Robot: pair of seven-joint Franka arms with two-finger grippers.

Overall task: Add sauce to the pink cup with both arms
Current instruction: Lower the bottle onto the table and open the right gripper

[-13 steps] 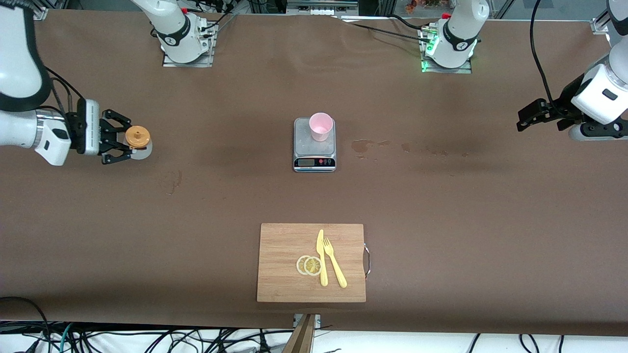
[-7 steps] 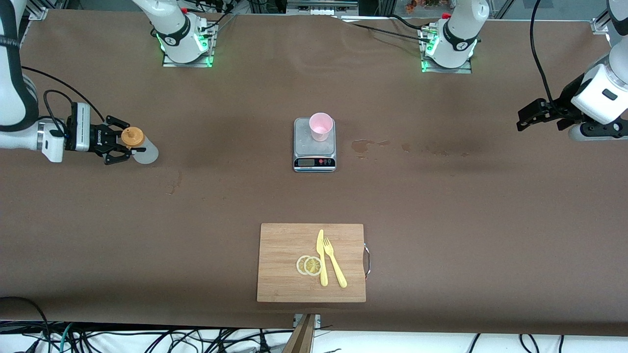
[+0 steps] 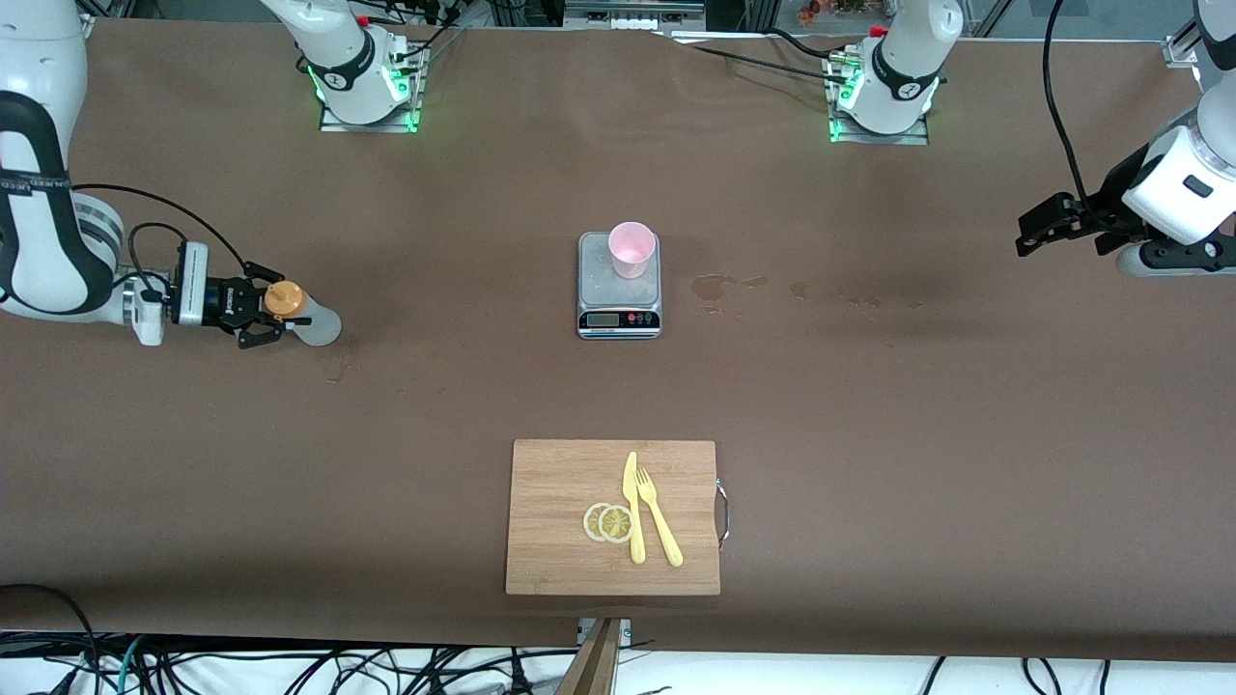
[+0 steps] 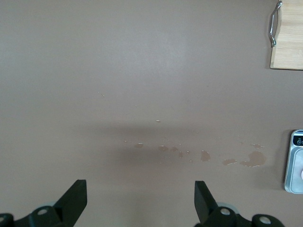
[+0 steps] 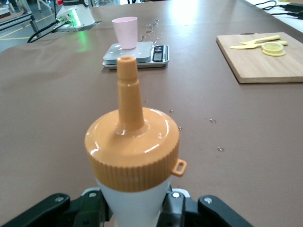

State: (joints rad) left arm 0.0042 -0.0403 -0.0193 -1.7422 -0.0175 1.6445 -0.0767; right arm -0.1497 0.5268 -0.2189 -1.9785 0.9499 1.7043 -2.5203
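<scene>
Right gripper (image 3: 259,307) gripping sauce (image 3: 301,315), jaws closed on its body, nozzle upright.
Cup (image 3: 632,249) lying at 3 o'clock; left gripper (image 3: 1035,230) waiting, jaws wide, empty.

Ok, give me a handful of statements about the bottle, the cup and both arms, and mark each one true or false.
1. The right gripper is shut on the sauce bottle. True.
2. The pink cup stands on the cutting board. False: it stands on the kitchen scale.
3. The left gripper has its jaws open and holds nothing. True.
4. The bottle's orange cap is off. False: it is on.
</scene>
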